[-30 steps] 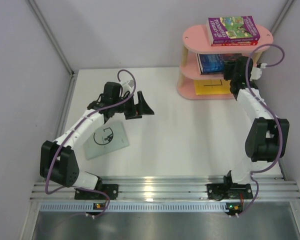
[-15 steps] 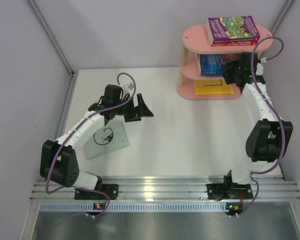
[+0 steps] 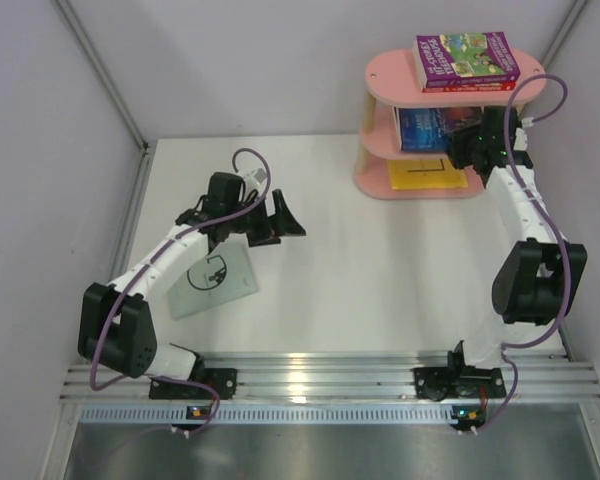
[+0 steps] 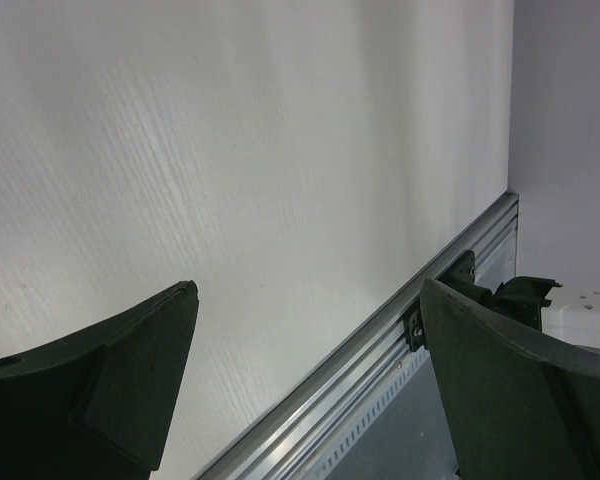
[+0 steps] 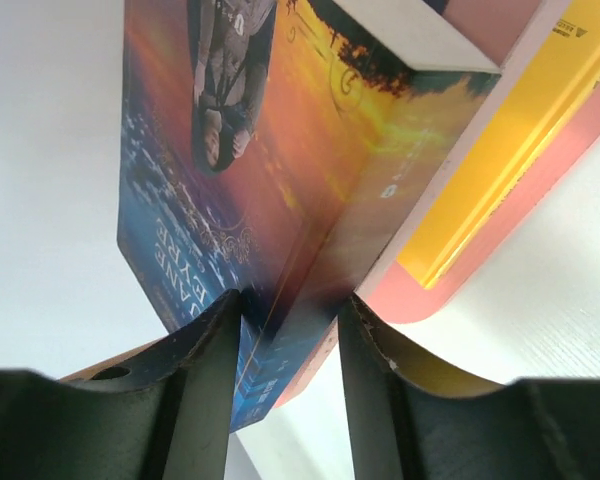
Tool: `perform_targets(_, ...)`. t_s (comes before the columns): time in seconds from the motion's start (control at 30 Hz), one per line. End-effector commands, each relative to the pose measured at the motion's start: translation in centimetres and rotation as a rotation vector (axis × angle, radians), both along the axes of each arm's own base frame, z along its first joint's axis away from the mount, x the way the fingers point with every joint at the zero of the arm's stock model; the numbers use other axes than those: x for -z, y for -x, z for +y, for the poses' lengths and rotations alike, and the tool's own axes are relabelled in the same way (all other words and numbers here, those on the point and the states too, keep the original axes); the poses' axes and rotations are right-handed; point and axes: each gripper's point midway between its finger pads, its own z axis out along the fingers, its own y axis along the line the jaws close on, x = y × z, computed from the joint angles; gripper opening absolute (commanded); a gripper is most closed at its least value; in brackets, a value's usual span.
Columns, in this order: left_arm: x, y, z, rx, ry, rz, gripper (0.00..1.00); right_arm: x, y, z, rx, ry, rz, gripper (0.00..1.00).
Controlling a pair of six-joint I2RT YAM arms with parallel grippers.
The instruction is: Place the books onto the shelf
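The pink shelf (image 3: 385,78) stands at the back right. A purple-green book (image 3: 466,58) lies on a red one (image 3: 480,87) on its top board, and a yellow book (image 3: 427,176) lies on the bottom board. The blue-orange "Jane Eyre" book (image 3: 425,128) rests on the middle board. My right gripper (image 3: 470,140) is at its right end. In the right wrist view that gripper (image 5: 290,310) has one finger on the book's (image 5: 280,150) cover and the other against its spine and the pink board edge (image 5: 420,300). A pale grey-green book (image 3: 212,278) lies flat under my left arm. My left gripper (image 3: 280,215) hangs open and empty past it.
Grey walls close in the table on the left, back and right; the shelf stands close to the right wall. A metal rail (image 4: 400,340) runs along the near table edge by the arm bases. The left wrist view shows bare white tabletop (image 4: 230,150) and the metal rail.
My right wrist has turned a little at the shelf's middle board. The left arm has barely moved and stays open.
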Motion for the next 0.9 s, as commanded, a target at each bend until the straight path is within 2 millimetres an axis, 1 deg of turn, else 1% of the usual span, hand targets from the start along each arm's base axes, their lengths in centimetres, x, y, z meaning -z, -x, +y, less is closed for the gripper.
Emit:
perform_targets(0.0, -1.8, -0.4, 0.2, -0.016, 0.019, -0.085, 0.97, -5.8, 0.1, -0.2, -0.006, 0.011, -0.159, 0.39)
perform_targets(0.07, -1.8, -0.6, 0.2, -0.018, 0.021, -0.085, 0.97, -5.8, 0.0, -0.3, -0.002, 0.007, -0.161, 0.39)
perform_targets(0.1, -1.9, -0.6, 0.1, -0.016, 0.021, -0.086, 0.97, -5.7, 0.1, 0.2, -0.022, -0.007, -0.159, 0.42)
perform_targets(0.17, -2.1, -0.7, 0.1, -0.013, 0.024, -0.09, 0.97, -5.6, 0.1, 0.3, -0.024, -0.02, -0.162, 0.48)
perform_targets(0.33, -2.2, -0.7, 0.1, -0.011, 0.014, -0.093, 0.97, -5.0, 0.5, 0.3, -0.017, -0.028, -0.15, 0.5)
perform_targets(0.4, -2.3, -0.7, 0.2, -0.012, 0.011, -0.093, 0.96, -4.9, 0.7, -0.1, 0.001, -0.02, -0.149, 0.47)
perform_targets(0.43, -2.3, -0.7, 0.2, -0.012, 0.01, -0.092, 0.96, -5.3, 0.8, -0.2, 0.003, -0.016, -0.164, 0.44)
perform_targets(0.47, -2.5, -0.6, 0.2, -0.009, 0.014, -0.094, 0.96, -5.1, 0.9, -0.3, 0.005, -0.014, -0.161, 0.37)
perform_targets(0.53, -2.8, -0.6, 0.1, -0.005, 0.013, -0.1, 0.96, -4.9, 0.7, -0.5, 0.009, -0.012, -0.157, 0.31)
perform_targets(0.57, -2.6, -0.6, 0.2, -0.008, 0.009, -0.096, 0.96, -4.9, 0.7, -0.6, 0.01, -0.014, -0.16, 0.26)
perform_targets(0.63, -2.8, -0.8, 0.2, -0.008, 0.007, -0.1, 0.96, -4.9, 0.4, -0.6, 0.01, -0.015, -0.172, 0.24)
perform_targets(0.7, -2.7, -0.9, 0.1, -0.007, 0.009, -0.093, 0.96, -4.8, 0.1, -0.5, 0.006, -0.022, -0.182, 0.2)
perform_targets(0.87, -2.7, -0.9, 0.1, -0.014, 0.008, -0.088, 0.96, -4.5, -0.7, -0.1, -0.01, -0.056, -0.204, 0.19)
